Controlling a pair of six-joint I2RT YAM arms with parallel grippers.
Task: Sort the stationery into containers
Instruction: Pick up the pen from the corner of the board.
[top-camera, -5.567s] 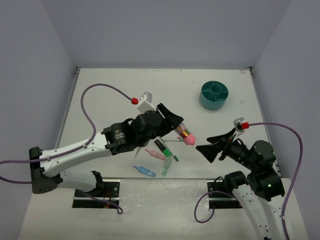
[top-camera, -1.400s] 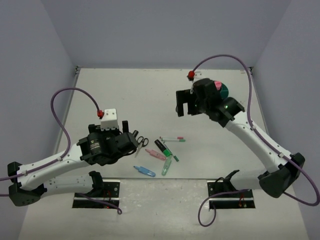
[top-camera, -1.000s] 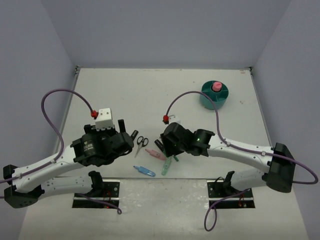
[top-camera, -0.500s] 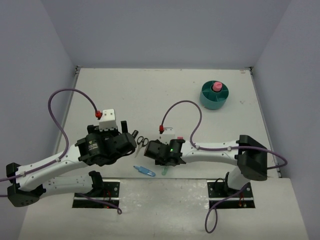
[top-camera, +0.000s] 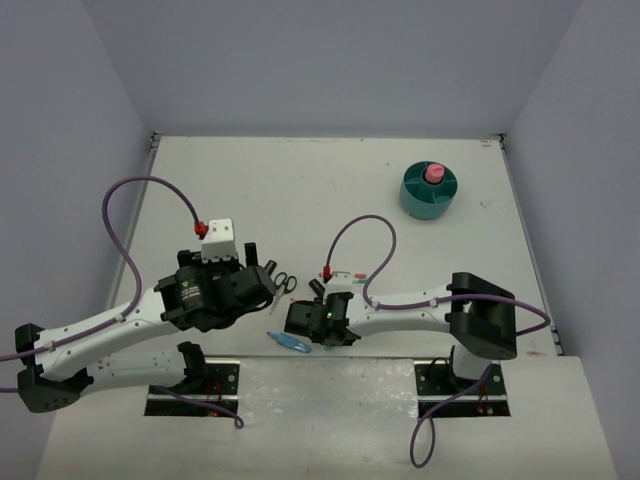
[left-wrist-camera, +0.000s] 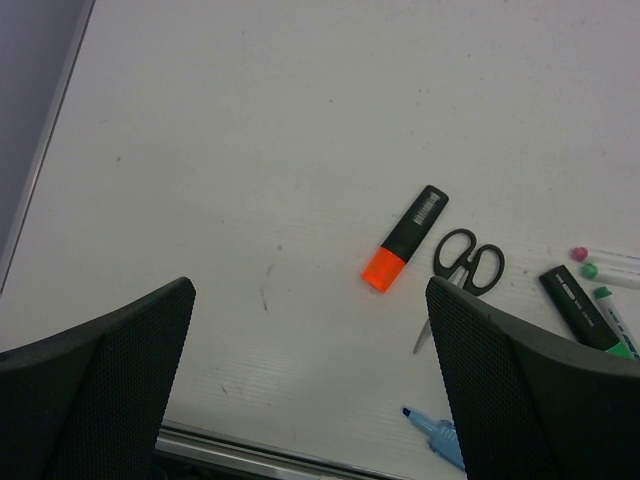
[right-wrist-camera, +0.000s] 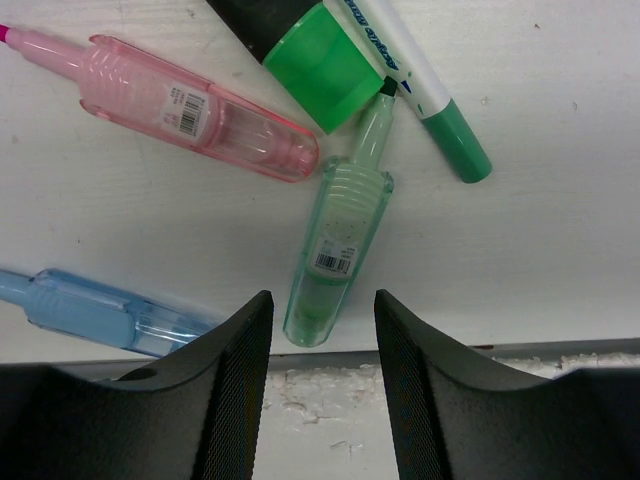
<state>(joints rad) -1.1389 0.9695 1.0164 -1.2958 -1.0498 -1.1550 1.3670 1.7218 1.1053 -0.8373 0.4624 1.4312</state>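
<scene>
My right gripper (right-wrist-camera: 322, 385) hovers low over the near table edge, open, its jaws either side of the end of a green marker (right-wrist-camera: 340, 250) without touching it. Around the marker lie a pink marker (right-wrist-camera: 190, 105), a blue marker (right-wrist-camera: 100, 310), a green highlighter (right-wrist-camera: 310, 45) and a green-capped pen (right-wrist-camera: 430, 95). My left gripper (left-wrist-camera: 310, 400) is wide open and empty above an orange highlighter (left-wrist-camera: 405, 238) and black-handled scissors (left-wrist-camera: 462, 270). The round teal organizer (top-camera: 412, 198) stands at the back right, with the pink-capped glue stick (top-camera: 433, 173) upright in its central cup.
In the top view my right gripper (top-camera: 318, 322) covers the green and pink markers, and my left gripper (top-camera: 258, 285) sits just left of the scissors (top-camera: 283, 283). The table's near edge runs right under the right fingers. A grey wall borders the left side.
My right arm left the organizer, where the glue stick now stands, swung down to the near edge over the markers, and narrowed its jaws. The left arm swung left and down, and opened its jaws.
</scene>
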